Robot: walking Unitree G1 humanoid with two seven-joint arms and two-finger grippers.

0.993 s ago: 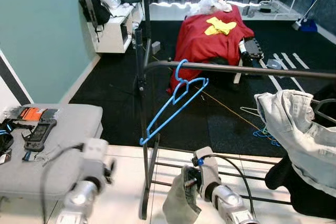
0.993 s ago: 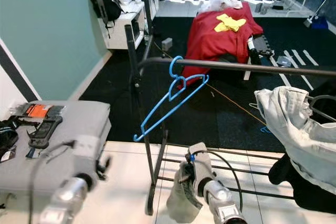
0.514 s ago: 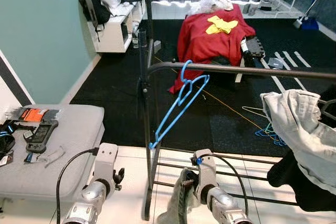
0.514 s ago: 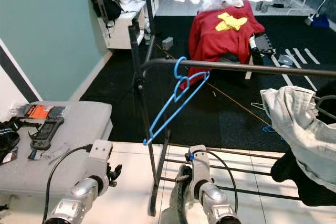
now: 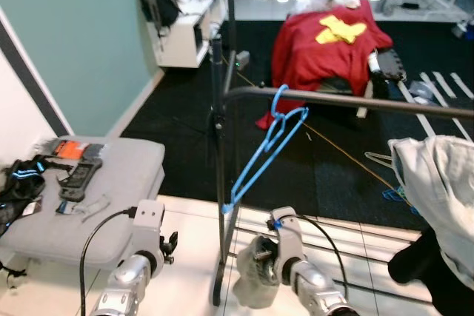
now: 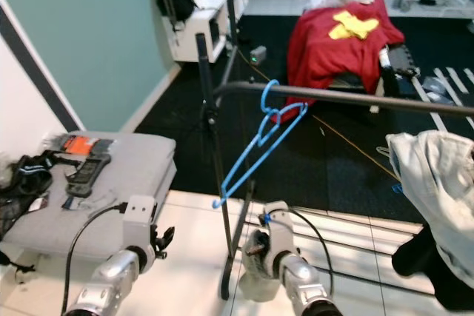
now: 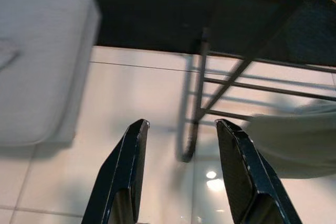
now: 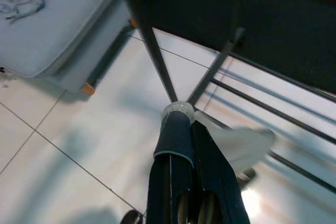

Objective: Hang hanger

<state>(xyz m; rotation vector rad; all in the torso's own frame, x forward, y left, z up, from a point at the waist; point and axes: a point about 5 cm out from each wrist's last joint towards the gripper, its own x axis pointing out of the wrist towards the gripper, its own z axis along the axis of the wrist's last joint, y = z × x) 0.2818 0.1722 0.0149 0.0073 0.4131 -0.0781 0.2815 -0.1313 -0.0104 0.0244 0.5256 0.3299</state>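
Note:
A blue hanger [image 5: 264, 147] hangs by its hook on the dark rail [image 5: 355, 100] of the clothes rack and tilts down to the left. Neither gripper touches it. My left gripper [image 7: 181, 124] is low over the white tiled floor, open, with nothing between its fingers [image 7: 131, 156]. My right gripper [image 8: 177, 119] is low beside the rack's foot and shut on a pale grey cloth [image 5: 254, 284], which hangs from its tips. Both arms are well below the rail.
The rack's upright post [image 5: 219, 183] stands between my arms. A pale jacket [image 5: 438, 183] hangs on the rail at right. A grey padded bench [image 5: 118, 183] with devices is at left. Beyond lie a red-covered heap [image 5: 326, 46], a white shelf [image 5: 185, 31] and loose hangers [image 5: 391, 194].
The whole view has shifted, so the camera moved. My left arm, blurred a second ago, is still moving. The blue hanger hangs steeper on the rail. My right gripper keeps its hold on the cloth.

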